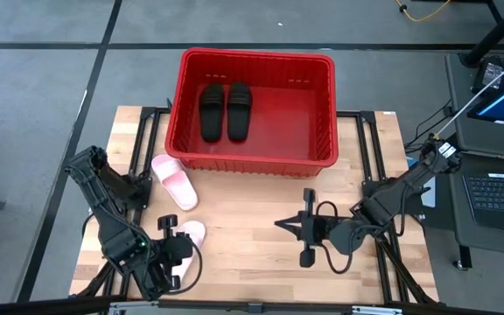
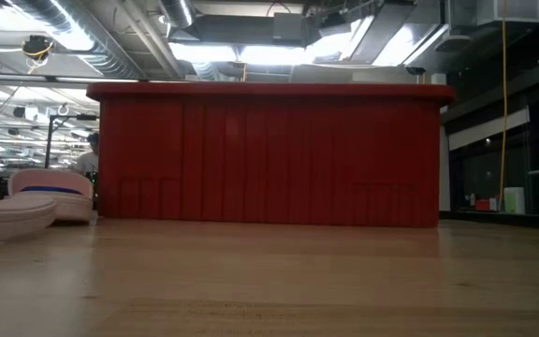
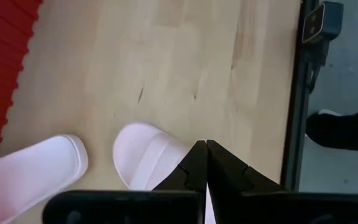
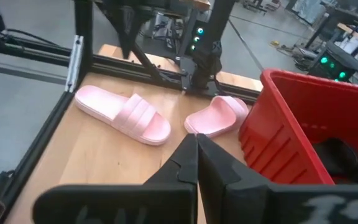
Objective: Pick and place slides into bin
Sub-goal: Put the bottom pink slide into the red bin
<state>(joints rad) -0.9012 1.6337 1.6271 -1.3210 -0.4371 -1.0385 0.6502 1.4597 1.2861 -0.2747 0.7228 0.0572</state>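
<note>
Two black slides (image 1: 226,111) lie side by side on the floor of the red bin (image 1: 322,66) at the table's far middle. One pale pink slide (image 1: 174,181) lies flat on the table by the bin's near left corner. The other pink slide (image 1: 192,232) lies nearer the front, partly under my left gripper (image 1: 180,238), which is shut with its tips over that slide's edge (image 3: 148,162). My right gripper (image 1: 278,224) is shut and empty over the bare table at front right of centre, pointing left toward both pink slides (image 4: 123,112). My left gripper's shut fingertips (image 3: 197,155) stand over the rim of the nearer pink slide; they do not touch it. The slide lies flat on the table.
The bin's near wall (image 2: 269,154) fills the low view, with the pink slides (image 2: 26,201) to its left. Black frame rails (image 1: 370,149) run along the table's sides. A person's dark shoe (image 3: 347,130) shows beyond the table's edge. Bare wood lies between the two grippers.
</note>
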